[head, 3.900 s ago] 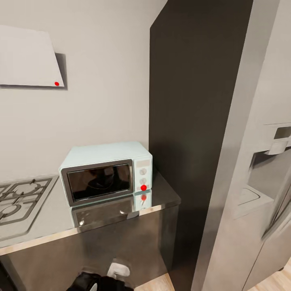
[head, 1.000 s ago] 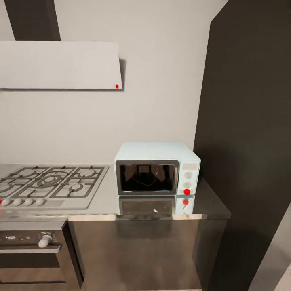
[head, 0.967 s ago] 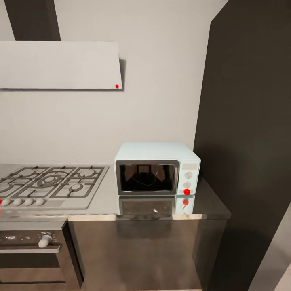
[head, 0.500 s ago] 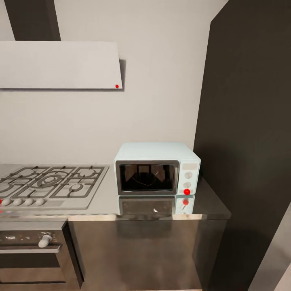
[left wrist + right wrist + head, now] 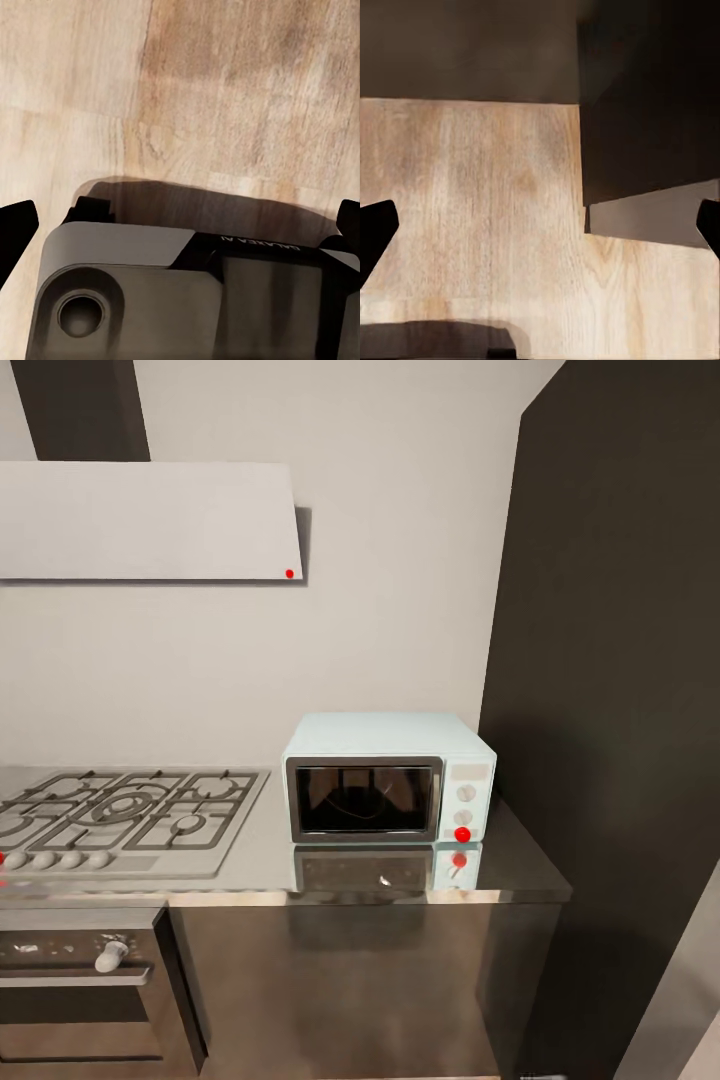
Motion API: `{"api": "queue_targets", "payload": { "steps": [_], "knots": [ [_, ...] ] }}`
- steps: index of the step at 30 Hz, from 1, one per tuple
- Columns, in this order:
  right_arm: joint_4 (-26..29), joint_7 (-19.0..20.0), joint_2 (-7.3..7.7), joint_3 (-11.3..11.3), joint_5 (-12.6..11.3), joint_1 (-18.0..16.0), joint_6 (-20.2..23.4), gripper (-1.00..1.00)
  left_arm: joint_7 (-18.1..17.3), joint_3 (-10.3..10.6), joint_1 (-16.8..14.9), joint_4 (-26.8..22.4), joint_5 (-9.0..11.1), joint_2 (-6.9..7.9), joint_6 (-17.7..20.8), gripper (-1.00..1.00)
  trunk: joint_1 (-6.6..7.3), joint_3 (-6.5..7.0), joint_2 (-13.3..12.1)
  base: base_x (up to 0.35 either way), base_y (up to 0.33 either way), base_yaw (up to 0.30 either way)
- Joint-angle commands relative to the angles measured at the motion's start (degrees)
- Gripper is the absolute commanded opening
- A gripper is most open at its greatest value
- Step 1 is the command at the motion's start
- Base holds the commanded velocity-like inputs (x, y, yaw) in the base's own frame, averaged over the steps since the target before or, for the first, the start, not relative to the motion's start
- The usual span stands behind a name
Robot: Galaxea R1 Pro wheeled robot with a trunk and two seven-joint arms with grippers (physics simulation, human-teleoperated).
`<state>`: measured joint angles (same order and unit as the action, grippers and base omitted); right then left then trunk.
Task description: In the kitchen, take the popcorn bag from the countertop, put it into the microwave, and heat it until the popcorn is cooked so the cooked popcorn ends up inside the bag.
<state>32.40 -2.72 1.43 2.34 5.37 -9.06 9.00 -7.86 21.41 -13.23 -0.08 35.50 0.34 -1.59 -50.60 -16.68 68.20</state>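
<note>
The pale mint-blue microwave point(image 5: 388, 777) stands on the glossy grey countertop point(image 5: 522, 868) with its dark glass door shut and a red light on its right panel. The popcorn bag is out of view. My left gripper point(image 5: 180, 225) is open, its dark fingertips point(image 5: 15, 234) spread wide above my own grey base and the wooden floor. My right gripper point(image 5: 540, 225) is open too, hanging over the wooden floor point(image 5: 472, 210) with nothing between its fingers.
A grey gas hob point(image 5: 120, 810) lies left of the microwave, with a dark built-in oven point(image 5: 80, 990) below it and a pale hood point(image 5: 150, 520) above. A tall dark cabinet point(image 5: 610, 710) rises right of the countertop; its foot point(image 5: 652, 112) shows in the right wrist view.
Since the oldest frame the camera has swung, bringing the microwave to the middle and the hob into view. Over the last second only a bit of my right arm has come into view at the bottom edge.
</note>
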Motion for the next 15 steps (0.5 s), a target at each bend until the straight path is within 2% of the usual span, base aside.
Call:
{"api": "queue_targets", "payload": {
  "steps": [1,3,4,7,8,11,12,13,15],
  "knots": [
    [4.79,-0.04,-0.02,0.12,0.54,0.03,2.88,1.0,-0.23,0.48,-0.04,0.06,0.49,0.01,-0.17,1.0,0.0,-0.08,0.04,0.0,0.0,0.0],
    [13.27,-0.11,-0.04,0.12,0.52,0.01,8.02,1.0,-0.23,0.48,-0.04,0.07,0.46,0.01,-0.2,1.0,0.0,-0.08,0.04,0.0,0.0,0.0],
    [19.66,-0.19,-0.03,0.12,0.52,0.01,12.33,1.0,-0.23,0.48,-0.04,0.06,0.46,0.01,-0.21,1.0,0.0,-0.08,0.04,0.0,0.0,0.0],
    [33.18,-0.4,-0.11,0.21,0.42,0.23,22.73,1.0,-0.23,0.48,-0.04,0.07,0.45,0.01,-0.24,1.0,0.0,-0.08,0.04,0.0,0.0,0.0],
    [37.83,-0.48,-0.14,0.27,0.36,-2.59,28.7,1.0,-0.23,0.48,-0.04,0.03,0.47,0.01,-0.25,1.0,0.0,-0.08,0.04,0.0,0.0,0.0],
    [39.67,-0.52,-0.18,0.31,0.04,-8.23,33.7,1.0,-0.23,0.48,-0.04,0.02,0.47,0.01,-0.26,1.0,0.0,-0.08,0.04,0.0,0.0,0.0],
    [39.93,-0.52,-0.19,0.32,0.0,-9.16,34.46,1.0,-0.23,0.48,-0.04,0.01,0.47,0.01,-0.26,1.0,0.0,-0.08,0.04,0.0,0.0,0.0],
    [40.92,-0.53,-0.23,0.35,-0.09,-11.74,36.49,1.0,-0.23,0.48,-0.04,0.01,0.47,0.01,-0.26,1.0,0.0,-0.08,0.04,0.0,0.0,0.0],
    [42.28,-0.53,-0.26,0.37,-0.17,-14.02,38.3,1.0,-0.23,0.48,-0.04,0.0,0.46,0.01,-0.26,1.0,0.0,-0.08,0.04,0.0,0.0,0.0]
  ]
}}
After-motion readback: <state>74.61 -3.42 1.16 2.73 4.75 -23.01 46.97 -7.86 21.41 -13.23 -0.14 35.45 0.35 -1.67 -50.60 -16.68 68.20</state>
